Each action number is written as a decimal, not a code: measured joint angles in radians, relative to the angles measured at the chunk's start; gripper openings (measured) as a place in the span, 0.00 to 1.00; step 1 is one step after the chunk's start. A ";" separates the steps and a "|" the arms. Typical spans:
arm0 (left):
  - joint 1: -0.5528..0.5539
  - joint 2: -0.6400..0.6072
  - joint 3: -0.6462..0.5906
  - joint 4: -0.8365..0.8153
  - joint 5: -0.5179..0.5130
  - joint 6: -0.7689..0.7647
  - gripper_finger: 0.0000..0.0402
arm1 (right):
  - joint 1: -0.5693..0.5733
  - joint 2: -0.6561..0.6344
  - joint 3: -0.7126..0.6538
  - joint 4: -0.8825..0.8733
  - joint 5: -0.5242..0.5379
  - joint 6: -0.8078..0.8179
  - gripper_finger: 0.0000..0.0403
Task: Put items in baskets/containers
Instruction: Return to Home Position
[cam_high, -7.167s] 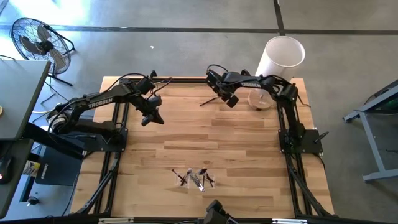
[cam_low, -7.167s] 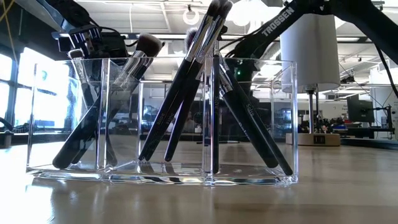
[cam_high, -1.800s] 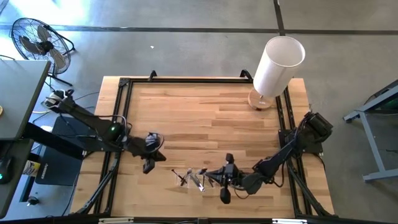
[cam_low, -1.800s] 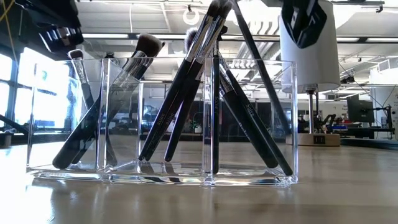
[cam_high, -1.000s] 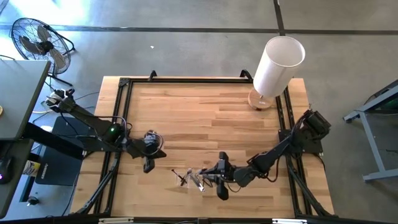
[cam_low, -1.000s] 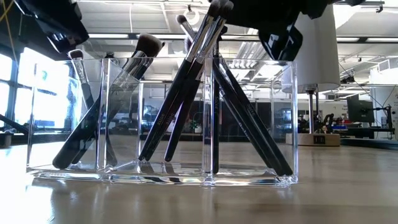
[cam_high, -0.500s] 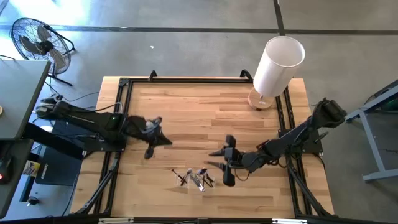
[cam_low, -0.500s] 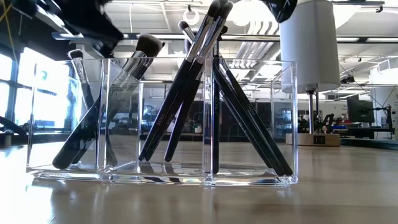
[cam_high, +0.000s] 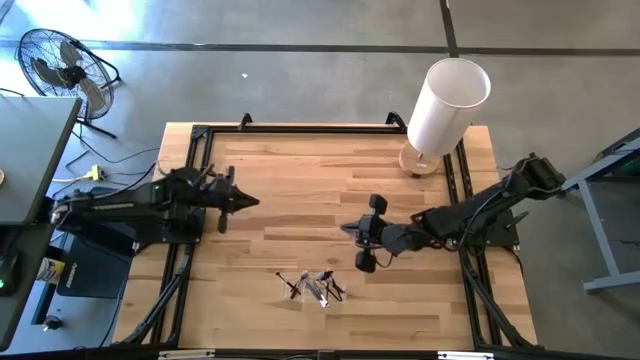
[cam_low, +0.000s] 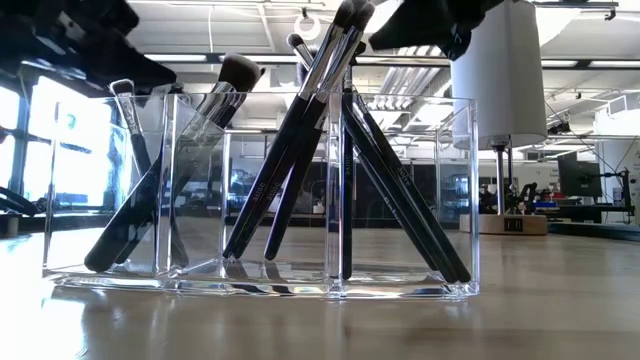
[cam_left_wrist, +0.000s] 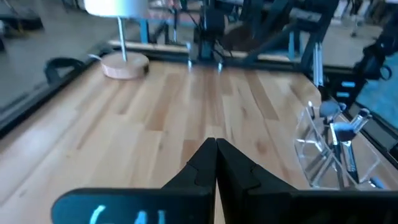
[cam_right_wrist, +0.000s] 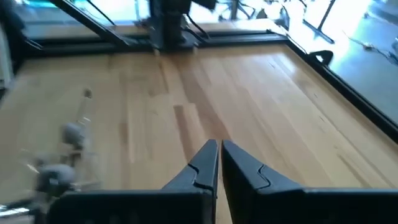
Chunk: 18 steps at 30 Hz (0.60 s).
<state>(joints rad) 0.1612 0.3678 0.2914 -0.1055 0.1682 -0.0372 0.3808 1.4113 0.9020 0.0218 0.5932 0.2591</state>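
The left arm (cam_high: 125, 205) and right arm (cam_high: 468, 212) are pulling back with jaws closed and empty, and the brushes (cam_low: 300, 150) are all standing in the clear holder (cam_low: 452, 180), so the job is looking done.

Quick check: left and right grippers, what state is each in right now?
Left gripper: shut, holding nothing.
Right gripper: shut, holding nothing.

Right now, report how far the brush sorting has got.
Done: the brushes stand in the clear organizer; none shows loose on the table. In hand: nothing; left gripper and right gripper are shut and empty above it. Left: apparently only parking the arms.
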 joint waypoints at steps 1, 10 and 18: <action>0.004 -0.042 -0.019 -0.002 -0.005 0.004 0.00 | -0.006 0.000 0.000 -0.016 -0.001 0.008 0.04; 0.003 -0.366 -0.174 0.000 -0.021 0.007 0.00 | -0.058 0.000 0.000 -0.068 -0.037 0.028 0.01; 0.003 -0.356 -0.270 0.182 -0.056 -0.068 0.00 | -0.087 0.000 0.000 -0.073 -0.051 0.073 0.00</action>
<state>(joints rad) 0.1637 0.0117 0.0210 0.0764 0.1121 -0.1053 0.2938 1.4117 0.9016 -0.0510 0.5419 0.3321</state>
